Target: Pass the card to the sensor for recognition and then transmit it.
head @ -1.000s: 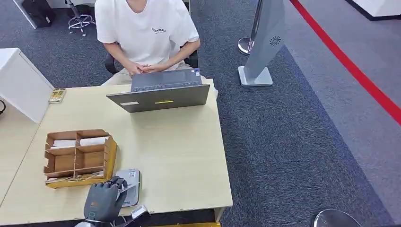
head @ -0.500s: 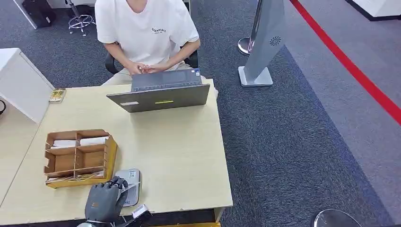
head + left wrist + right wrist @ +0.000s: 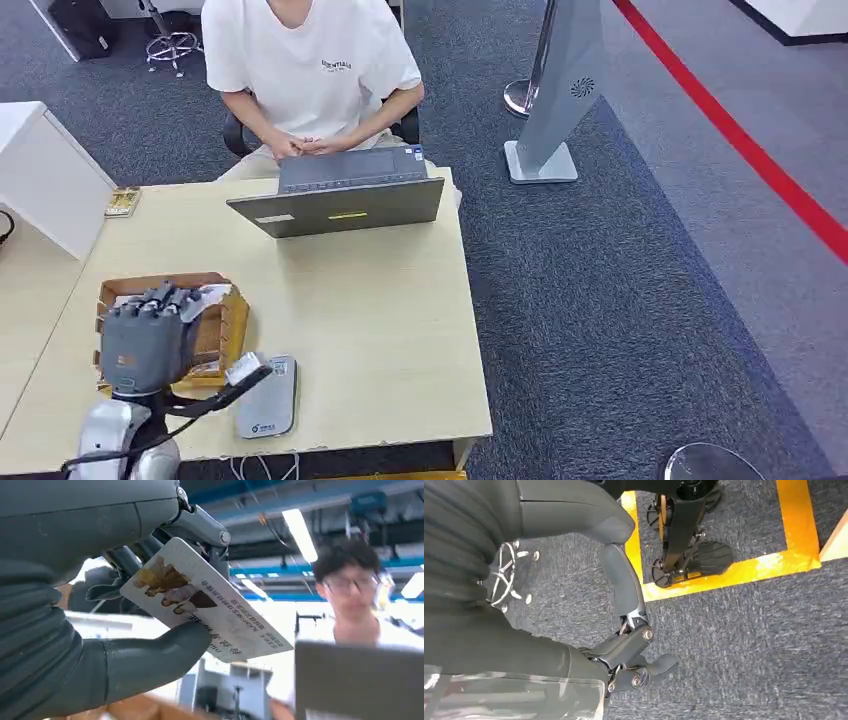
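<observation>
My left hand [image 3: 145,340] is raised above the wooden organizer [image 3: 232,322] at the table's front left. In the left wrist view it [image 3: 75,630] pinches a white card [image 3: 215,607] with a printed picture and lines of text between thumb and fingers; the card points toward the person and the laptop. The grey card sensor [image 3: 268,398] lies flat near the table's front edge, right of and below the hand, with nothing on it. My right hand [image 3: 629,645] hangs over the grey carpet, fingers loosely bent, holding nothing.
A person in a white shirt [image 3: 310,70] sits behind an open laptop [image 3: 340,205] at the far edge of the light wood table [image 3: 380,330]. A white box [image 3: 45,180] stands at the left. A grey stand [image 3: 560,90] is on the carpet to the right.
My left hand has lifted off the sensor at the front edge and moved up and left with the card; it is now over the organizer. The sensor is uncovered.
</observation>
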Robot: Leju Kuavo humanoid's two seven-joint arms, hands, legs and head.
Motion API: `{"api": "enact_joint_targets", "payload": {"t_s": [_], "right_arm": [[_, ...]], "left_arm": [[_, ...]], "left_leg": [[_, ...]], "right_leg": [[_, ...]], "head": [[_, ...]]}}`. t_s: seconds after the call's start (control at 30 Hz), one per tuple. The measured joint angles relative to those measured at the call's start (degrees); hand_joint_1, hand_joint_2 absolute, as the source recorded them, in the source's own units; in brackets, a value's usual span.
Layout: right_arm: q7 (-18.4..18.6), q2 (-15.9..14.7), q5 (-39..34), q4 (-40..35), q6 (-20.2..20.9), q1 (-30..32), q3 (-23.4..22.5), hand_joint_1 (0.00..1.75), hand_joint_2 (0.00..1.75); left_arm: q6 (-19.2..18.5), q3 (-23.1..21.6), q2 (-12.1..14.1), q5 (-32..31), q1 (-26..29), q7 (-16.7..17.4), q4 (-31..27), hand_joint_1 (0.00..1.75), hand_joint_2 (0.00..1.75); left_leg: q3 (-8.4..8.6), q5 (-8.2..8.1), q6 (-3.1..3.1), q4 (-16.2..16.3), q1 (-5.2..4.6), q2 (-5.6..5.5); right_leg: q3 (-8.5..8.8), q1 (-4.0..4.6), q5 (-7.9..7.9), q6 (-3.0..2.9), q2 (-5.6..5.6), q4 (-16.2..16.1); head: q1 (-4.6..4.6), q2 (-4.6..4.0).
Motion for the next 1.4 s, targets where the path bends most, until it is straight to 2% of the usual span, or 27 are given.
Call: {"api": "enact_joint_targets", "payload": {"t_s": [0.23, 0.4, 0.47, 0.57, 0.73, 0.87, 1.1, 1.13, 1.4], "right_arm": [[1.5, 0.4, 1.6, 0.2, 0.3, -1.2, 1.8, 0.00, 1.75], [1.6, 0.5, 1.8, 0.2, 0.3, -1.3, 2.5, 0.00, 1.75], [2.0, 0.5, 2.4, 0.3, 0.3, -1.3, 2.8, 0.00, 1.75], [2.6, 0.5, 2.8, 0.3, 0.4, -1.5, 3.4, 0.00, 1.75], [3.3, 0.5, 3.5, 0.4, 0.4, -1.9, 4.3, 0.00, 1.75], [3.4, 0.5, 3.5, 0.4, 0.4, -1.9, 4.7, 0.00, 1.75], [3.3, 0.5, 3.5, 0.4, 0.4, -1.9, 5.2, 0.00, 1.75], [3.3, 0.5, 3.5, 0.4, 0.4, -1.9, 5.2, 0.00, 1.75], [3.3, 0.5, 3.4, 0.4, 0.4, -1.9, 5.3, 0.00, 1.75]], "left_arm": [[-0.8, 2.9, 2.7, -0.5, -14.6, 1.2, 2.2, 1.75, 1.75], [-0.5, 3.1, 3.2, -0.6, -17.6, 1.2, 3.4, 1.75, 1.75], [-2.0, 3.0, 3.5, -0.7, -19.0, 2.1, 4.3, 1.75, 1.75], [-6.6, 3.0, 4.7, 0.0, -26.5, 3.6, 9.4, 1.75, 1.75], [-9.6, 3.0, 5.2, 0.3, -38.3, 3.7, 19.7, 1.75, 1.75], [-10.4, 3.0, 5.1, 0.4, -42.2, 3.7, 24.7, 1.75, 1.75], [-10.1, 3.0, 5.3, 1.5, -43.3, 3.7, 28.1, 1.75, 1.75], [-10.1, 3.0, 5.4, 1.6, -43.3, 3.7, 28.3, 0.00, 1.75], [-10.0, 3.0, 5.9, 3.3, -43.2, 3.7, 29.2, 0.00, 1.75]], "left_leg": [[-0.05, 0.12, 0.01, 0.0, 0.02, 0.00], [-0.06, 0.11, 0.01, 0.0, 0.02, -0.01], [-0.13, 0.12, 0.01, 0.0, 0.04, -0.02], [-0.19, 0.20, -0.04, 0.0, 0.06, -0.05], [-0.17, 0.25, -0.05, 0.0, 0.07, 0.02], [-0.17, 0.24, -0.05, 0.0, 0.07, 0.03], [-0.19, 0.24, -0.05, 0.0, 0.07, 0.03], [-0.20, 0.24, -0.05, 0.0, 0.07, 0.03], [-0.20, 0.24, -0.05, 0.0, 0.07, 0.02]], "right_leg": [[-0.03, 0.04, 0.09, -0.06, -0.03, 0.0], [-0.08, 0.04, 0.09, -0.06, -0.02, 0.0], [-0.16, 0.05, 0.09, -0.05, -0.04, 0.0], [-0.19, 0.08, 0.13, -0.06, -0.08, 0.0], [-0.19, 0.08, 0.25, -0.13, 0.03, 0.0], [-0.21, 0.08, 0.25, -0.13, 0.07, 0.0], [-0.23, 0.08, 0.24, -0.13, 0.06, 0.0], [-0.24, 0.09, 0.24, -0.13, 0.07, 0.0], [-0.23, 0.09, 0.24, -0.13, 0.04, 0.0]], "head": [[-0.04, 0.00], [-0.07, 0.00], [-0.05, 0.00], [-0.04, 0.00], [-0.02, 0.00], [-0.02, 0.00], [-0.04, 0.00], [-0.02, 0.00], [-0.04, 0.00]]}}
